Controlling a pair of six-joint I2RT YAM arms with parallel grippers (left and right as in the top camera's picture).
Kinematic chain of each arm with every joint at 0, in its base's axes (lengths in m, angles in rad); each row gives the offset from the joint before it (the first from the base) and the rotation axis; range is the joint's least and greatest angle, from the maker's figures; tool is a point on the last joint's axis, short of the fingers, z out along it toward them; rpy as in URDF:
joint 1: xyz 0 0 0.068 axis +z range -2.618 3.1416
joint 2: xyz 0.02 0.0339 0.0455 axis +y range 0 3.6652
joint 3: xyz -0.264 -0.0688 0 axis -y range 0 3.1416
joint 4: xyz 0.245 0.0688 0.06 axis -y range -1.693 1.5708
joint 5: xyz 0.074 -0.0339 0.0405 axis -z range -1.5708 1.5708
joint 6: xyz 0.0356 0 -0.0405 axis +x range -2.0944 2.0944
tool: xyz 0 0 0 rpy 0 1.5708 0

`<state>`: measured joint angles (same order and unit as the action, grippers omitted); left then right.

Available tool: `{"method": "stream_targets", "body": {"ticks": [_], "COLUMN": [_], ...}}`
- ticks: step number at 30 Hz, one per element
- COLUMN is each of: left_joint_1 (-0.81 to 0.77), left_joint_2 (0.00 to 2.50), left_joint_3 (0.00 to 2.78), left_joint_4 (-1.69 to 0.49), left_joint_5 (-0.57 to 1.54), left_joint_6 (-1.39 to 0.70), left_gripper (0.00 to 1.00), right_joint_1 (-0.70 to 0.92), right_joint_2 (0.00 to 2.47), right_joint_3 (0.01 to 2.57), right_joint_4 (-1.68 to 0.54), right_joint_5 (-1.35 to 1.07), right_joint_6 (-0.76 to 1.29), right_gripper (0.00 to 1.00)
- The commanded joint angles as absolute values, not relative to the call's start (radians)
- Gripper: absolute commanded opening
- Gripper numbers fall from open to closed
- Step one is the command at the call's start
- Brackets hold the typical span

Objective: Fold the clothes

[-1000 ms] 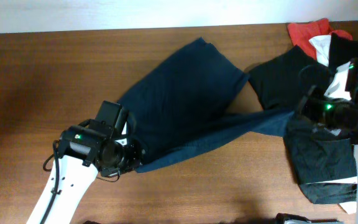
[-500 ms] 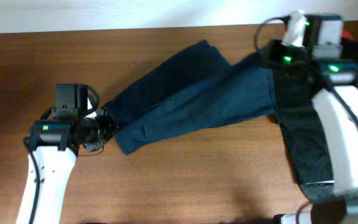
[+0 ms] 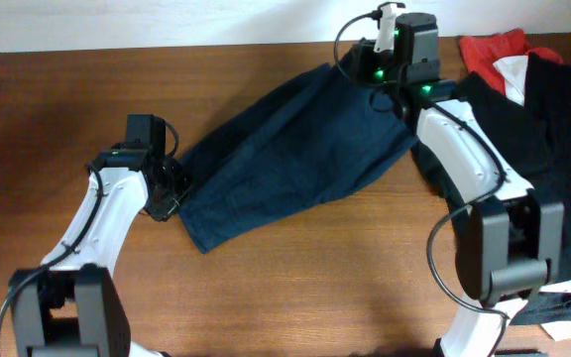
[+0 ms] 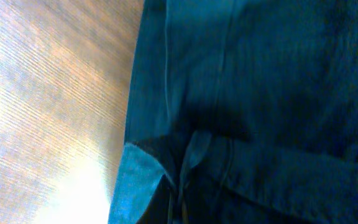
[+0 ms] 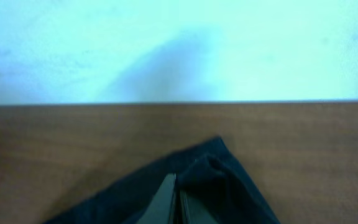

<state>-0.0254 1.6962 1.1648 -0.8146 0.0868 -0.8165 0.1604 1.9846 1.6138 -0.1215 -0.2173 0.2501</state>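
Note:
The dark navy shorts [image 3: 295, 149] lie folded over on themselves, diagonally across the wooden table [image 3: 315, 288]. My left gripper [image 3: 171, 193] is at their lower left end, shut on bunched cloth. In the left wrist view the shorts [image 4: 260, 93] fill the right part of the frame and gather at the jaws [image 4: 182, 208]. My right gripper [image 3: 383, 97] is at the shorts' upper right corner near the table's back edge. In the right wrist view its fingers [image 5: 178, 202] are pressed together on a peak of navy cloth [image 5: 229, 186].
A pile of other clothes sits at the right end of the table: a red garment [image 3: 492, 50], a white one [image 3: 512, 74] and a large black one [image 3: 553, 129]. A pale wall [image 3: 167, 20] runs along the table's back edge.
My right gripper has carried the shorts' free end from the right side up to the back, laying it over the other half. My left gripper has shifted left and back with its end.

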Motion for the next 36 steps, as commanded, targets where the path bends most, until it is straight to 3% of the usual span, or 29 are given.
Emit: {"method": "stream_targets", "body": {"ticks": [1,4,5,6,7,8,9,18,28,32,34,36], "left_joint_1": [0.004,0.005,0.005,0.005,0.005,0.005,0.005,0.006,0.038,0.038,0.038,0.038], "left_joint_2": [1.745,1.754,1.754,1.754,1.754,1.754,1.754,1.754,1.754,1.754,1.754,1.754], "left_joint_3": [1.168,1.168,1.168,1.168,1.168,1.168,1.168,1.169,1.176,1.176,1.176,1.176], "left_joint_4": [-0.745,-0.653,-0.619,-0.594,-0.57,-0.551,-0.548,-0.636,-0.625,-0.717,-0.785,-0.814], "left_joint_5": [0.002,-0.022,-0.026,-0.025,-0.025,-0.023,-0.023,0.037,0.04,0.063,0.055,0.056], "left_joint_6": [-0.89,-0.891,-0.896,-0.897,-0.897,-0.897,-0.897,-0.776,-0.765,-0.764,-0.743,-0.722], "left_gripper": [0.01,0.01,0.06,0.18,0.42,0.7,0.81,0.87,0.87,0.99,0.99,0.99], "right_joint_1": [0.19,0.213,0.217,0.219,0.221,0.219,0.214,0.158,0.137,0.135,0.135,0.135], "right_joint_2": [2.041,2.081,2.086,2.096,2.099,2.103,2.104,2.105,2.189,2.256,2.272,2.273], "right_joint_3": [1.641,1.641,1.641,1.641,1.641,1.64,1.64,1.638,1.636,1.636,1.636,1.636], "right_joint_4": [-0.029,0.067,0.085,0.094,0.094,0.077,0.037,-0.461,-0.493,-0.495,-0.515,-0.553], "right_joint_5": [-0.179,-0.178,-0.177,-0.163,-0.149,-0.137,-0.125,-0.118,-0.095,-0.076,-0.074,-0.073], "right_joint_6": [0.24,0.24,0.24,0.24,0.24,0.24,0.24,0.239,0.216,0.217,0.217,0.216], "right_gripper": [0.04,0.04,0.09,0.29,0.55,0.91,0.99,0.99,0.93,0.93,0.92,0.85]}}
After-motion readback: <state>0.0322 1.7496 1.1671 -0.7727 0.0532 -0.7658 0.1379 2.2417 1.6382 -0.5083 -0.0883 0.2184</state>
